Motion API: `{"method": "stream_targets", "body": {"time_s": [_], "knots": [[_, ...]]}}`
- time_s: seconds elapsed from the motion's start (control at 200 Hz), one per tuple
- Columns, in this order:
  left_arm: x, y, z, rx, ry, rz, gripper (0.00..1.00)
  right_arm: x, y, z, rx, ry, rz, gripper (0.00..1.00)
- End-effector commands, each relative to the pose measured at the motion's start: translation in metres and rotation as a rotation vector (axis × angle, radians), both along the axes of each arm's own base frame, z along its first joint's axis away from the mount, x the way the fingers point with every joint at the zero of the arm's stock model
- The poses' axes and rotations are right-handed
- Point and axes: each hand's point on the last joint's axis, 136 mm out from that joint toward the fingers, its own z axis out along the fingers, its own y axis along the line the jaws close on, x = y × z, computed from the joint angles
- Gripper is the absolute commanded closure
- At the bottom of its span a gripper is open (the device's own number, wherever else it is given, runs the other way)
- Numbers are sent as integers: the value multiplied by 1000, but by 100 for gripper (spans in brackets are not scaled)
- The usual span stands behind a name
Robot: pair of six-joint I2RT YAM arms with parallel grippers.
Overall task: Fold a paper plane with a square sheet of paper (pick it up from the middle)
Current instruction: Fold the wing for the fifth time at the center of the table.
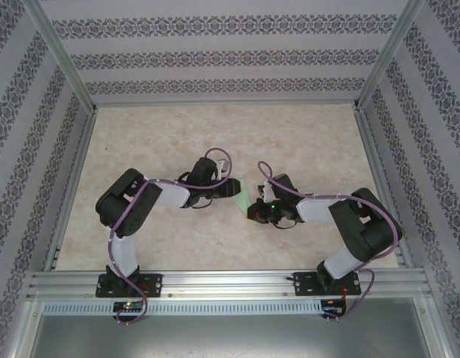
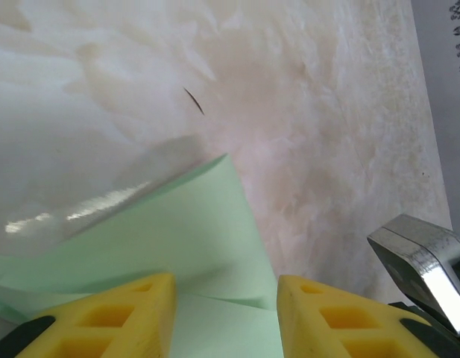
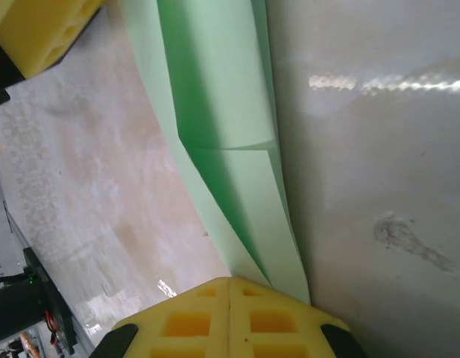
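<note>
well inside the desk, the two arms meet near its middle, with pale marbled surface stretching to the far edge and out to both sides. a metal frame rims the desk, and patterned walls rise behind it on three sides. the near rail carries the arm bases. the paper, pale green and partly folded, shows as a slim strip between the two wrists. the left fingers reach it from the left, and the right fingers from the right and slightly nearer.

in the left wrist view the yellow fingers stand apart, open. the paper runs through the gap between them, its pointed corner reaching out over the desk. whether the pads touch it cannot be told. in the right wrist view the fingers are pressed together, gripping the paper at its narrow end. the folded strip, with a cross crease, runs away from them toward a left finger at its far end.
</note>
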Motion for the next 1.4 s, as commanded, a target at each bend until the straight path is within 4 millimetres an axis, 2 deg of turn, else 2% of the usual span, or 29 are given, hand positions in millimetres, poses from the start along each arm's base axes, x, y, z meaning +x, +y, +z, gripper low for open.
{"method": "stream_targets", "body": {"time_s": [0.0,0.315,0.564,0.659,0.829,0.974,1.079,1.229,1.394], "knots": [[12,13,-9,47,-28,16,58,-31,-27,-32,-132,122,-12,100],[24,21,-7,32,-59,17,58,-31,-26,-34,-128,127,-13,100],[39,38,-5,65,-72,47,57,-30,-26,-33,-124,125,-16,100],[42,39,6,52,-84,53,57,-27,-24,-32,-118,120,-22,100],[41,36,49,21,-132,30,55,-22,-21,-27,-109,109,-27,100],[24,39,74,-14,-150,26,56,-19,-20,-26,-107,103,-31,100],[-2,23,80,-67,-130,-34,62,-18,-19,-26,-106,104,-34,100],[-45,-9,69,-71,-72,-142,70,-18,-20,-28,-107,107,-37,100],[-66,-26,51,-120,-4,-148,71,-19,-21,-30,-111,108,-44,100]]}}
